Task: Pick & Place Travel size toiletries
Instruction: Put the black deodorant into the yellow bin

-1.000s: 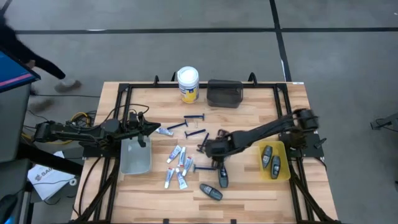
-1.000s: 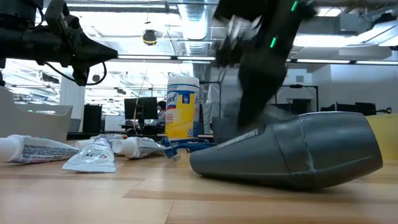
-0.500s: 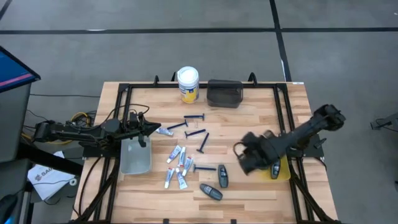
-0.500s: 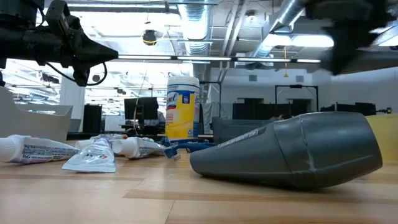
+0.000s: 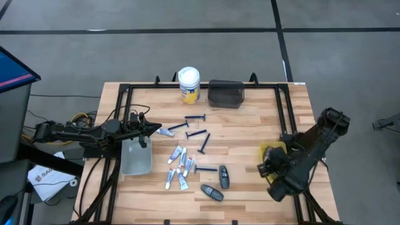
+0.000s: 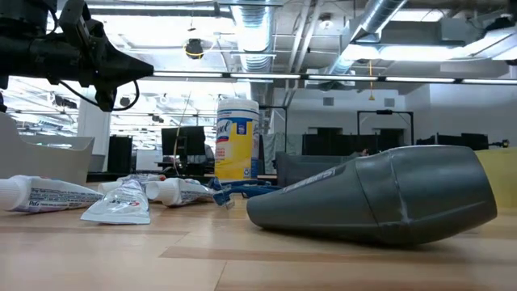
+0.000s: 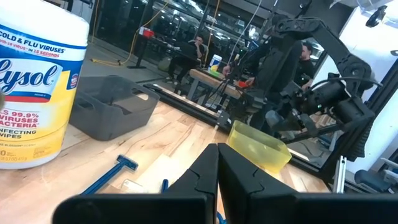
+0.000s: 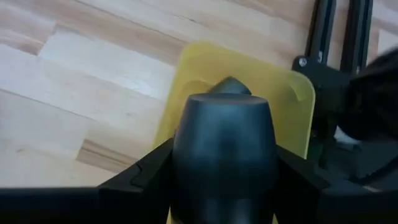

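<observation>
The right pincer [image 8: 225,163] grips a dark grey pod [image 8: 224,140] between its fingers and hangs above the yellow tray [image 8: 193,65] near the right edge of the tabletop [image 5: 250,131]. From the wrist view the pod points lengthways along the tray, which looks like a deliberate line-up so it can drop in beside the others rather than across the rim. In the high view the arm covers most of the tray, so how many pods already lie in it cannot be told.

The left pincer [image 7: 217,171] is closed on nothing and waits above the clear tray [image 5: 135,156] by the left edge, probably parked there to stay out of the way.

The rest of the toiletries lie loose in the middle of the tabletop. Two more pods [image 5: 224,177] rest toward the front edge, one close enough to the low camera to fill its view. The tubes [image 5: 179,164] are bunched just left of them, between the pods and the clear tray. Four razors [image 5: 195,119] lie spread toward the back, short of the wipes jar [image 5: 189,84] and the dark tray [image 5: 225,94] at the back edge.

The sorting seems to go by kind, pods to yellow, with the other two trays likely meant for tubes and razors.
</observation>
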Action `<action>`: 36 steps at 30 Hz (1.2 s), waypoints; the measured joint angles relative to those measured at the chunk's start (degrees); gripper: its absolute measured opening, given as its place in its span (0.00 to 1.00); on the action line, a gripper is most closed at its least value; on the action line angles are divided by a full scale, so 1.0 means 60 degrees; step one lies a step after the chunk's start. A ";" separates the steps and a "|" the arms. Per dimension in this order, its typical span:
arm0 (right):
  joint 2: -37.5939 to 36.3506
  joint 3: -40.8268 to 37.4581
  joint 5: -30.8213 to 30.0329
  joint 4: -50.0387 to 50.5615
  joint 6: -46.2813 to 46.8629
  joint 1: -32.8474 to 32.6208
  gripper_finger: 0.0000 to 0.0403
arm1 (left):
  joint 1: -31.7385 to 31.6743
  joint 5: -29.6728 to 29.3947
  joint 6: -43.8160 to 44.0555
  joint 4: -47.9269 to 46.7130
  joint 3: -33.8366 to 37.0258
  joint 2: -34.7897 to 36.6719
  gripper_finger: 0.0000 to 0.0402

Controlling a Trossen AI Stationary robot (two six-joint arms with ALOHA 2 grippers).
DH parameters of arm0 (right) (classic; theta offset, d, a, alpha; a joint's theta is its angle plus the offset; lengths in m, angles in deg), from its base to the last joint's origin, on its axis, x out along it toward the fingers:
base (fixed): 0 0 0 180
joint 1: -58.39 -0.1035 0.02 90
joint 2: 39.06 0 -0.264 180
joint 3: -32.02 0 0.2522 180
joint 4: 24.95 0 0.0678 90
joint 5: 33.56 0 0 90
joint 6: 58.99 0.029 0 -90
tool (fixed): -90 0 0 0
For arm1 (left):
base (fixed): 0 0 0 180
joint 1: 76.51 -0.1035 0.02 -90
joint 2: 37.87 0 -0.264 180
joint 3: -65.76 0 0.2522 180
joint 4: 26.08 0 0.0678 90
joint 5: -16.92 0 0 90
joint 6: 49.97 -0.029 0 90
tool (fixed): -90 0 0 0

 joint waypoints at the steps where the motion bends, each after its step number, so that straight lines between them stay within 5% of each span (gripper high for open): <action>1: 0.0000 -0.0090 0.0027 -0.0041 0.0255 -0.0130 0.48 | -0.0004 -0.0001 0.0002 0.0003 0.0000 0.0000 0.00; 27: 0.1541 -0.0224 0.0452 -0.0834 0.0622 0.0143 0.51 | -0.0003 0.0000 0.0003 0.0145 0.0000 0.0000 0.00; 36: 0.1461 -0.0224 0.0452 -0.0712 0.0625 0.0143 0.66 | -0.0004 -0.0002 0.0001 0.0167 0.0000 0.0000 0.00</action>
